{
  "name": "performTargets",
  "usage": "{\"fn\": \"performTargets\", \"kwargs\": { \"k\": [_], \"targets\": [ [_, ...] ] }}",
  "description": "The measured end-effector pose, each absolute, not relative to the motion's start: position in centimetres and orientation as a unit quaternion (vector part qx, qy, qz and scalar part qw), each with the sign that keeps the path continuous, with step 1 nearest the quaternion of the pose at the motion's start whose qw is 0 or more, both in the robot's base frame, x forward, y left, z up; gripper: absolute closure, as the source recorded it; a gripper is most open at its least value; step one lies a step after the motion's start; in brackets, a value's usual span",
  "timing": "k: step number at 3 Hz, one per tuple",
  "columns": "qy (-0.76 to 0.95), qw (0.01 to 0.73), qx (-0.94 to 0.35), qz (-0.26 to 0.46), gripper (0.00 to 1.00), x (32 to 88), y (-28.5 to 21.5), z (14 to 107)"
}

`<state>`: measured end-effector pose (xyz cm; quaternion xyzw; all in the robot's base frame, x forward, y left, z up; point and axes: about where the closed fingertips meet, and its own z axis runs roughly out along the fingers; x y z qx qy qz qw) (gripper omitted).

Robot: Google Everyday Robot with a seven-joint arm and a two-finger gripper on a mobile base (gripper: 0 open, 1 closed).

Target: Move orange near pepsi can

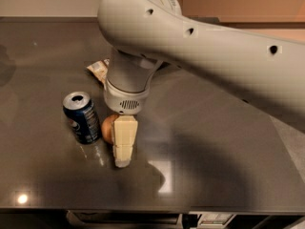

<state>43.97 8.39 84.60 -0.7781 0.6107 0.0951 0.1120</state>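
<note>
The pepsi can point(82, 117), dark blue with a silver top, stands upright on the dark table point(214, 166) at the left. The orange point(108, 129) rests on the table right beside the can, on its right. My gripper point(119, 147) hangs straight down over the orange from the big white arm point(200, 46). Its near cream finger point(124, 140) stands in front of the orange and hides the orange's right half. The far finger is hidden. The near finger is spread away from the orange, so the gripper looks open.
A brown-and-white snack bag point(98, 69) lies behind the gripper, partly hidden by the wrist. The table's front edge point(143, 209) runs along the bottom. The arm covers the upper right of the view.
</note>
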Motion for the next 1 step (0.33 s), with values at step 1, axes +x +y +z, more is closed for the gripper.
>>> {"fn": "performTargets", "kwargs": {
  "k": [1],
  "targets": [
    [0.611,0.112,-0.778,0.095,0.0,43.96,8.39,84.61]
  ]
}}
